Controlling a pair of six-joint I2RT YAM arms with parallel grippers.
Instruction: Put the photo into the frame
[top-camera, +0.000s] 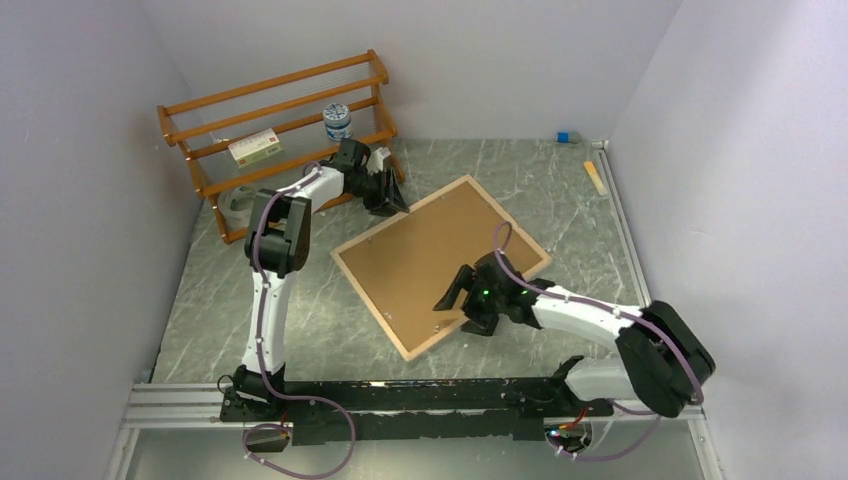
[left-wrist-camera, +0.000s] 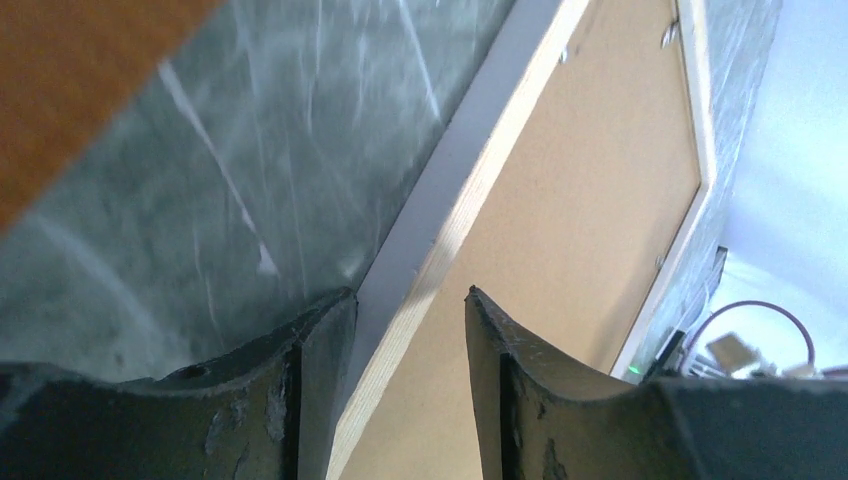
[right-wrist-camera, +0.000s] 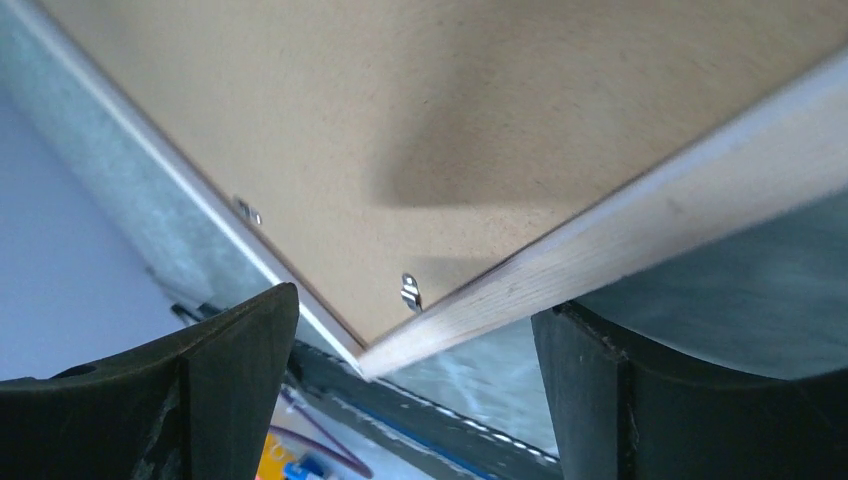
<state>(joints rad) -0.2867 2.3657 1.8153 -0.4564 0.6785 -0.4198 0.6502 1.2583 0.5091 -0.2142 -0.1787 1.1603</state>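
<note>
Frame (top-camera: 372, 306) lies mid-picture, brown backing (top-camera: 435, 250) up; we see no photo. Right gripper (top-camera: 462, 308) gapes wide by the lower-right edge. Left gripper (left-wrist-camera: 410, 295) straddles the upper-left rim, and we can't tell if it's pinching. Best to steady that rim and lift slowly.

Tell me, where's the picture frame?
Top view: the frame lies back-up at mid-table, angled, the left hand at its far edge, the right hand at its near edge.
</note>
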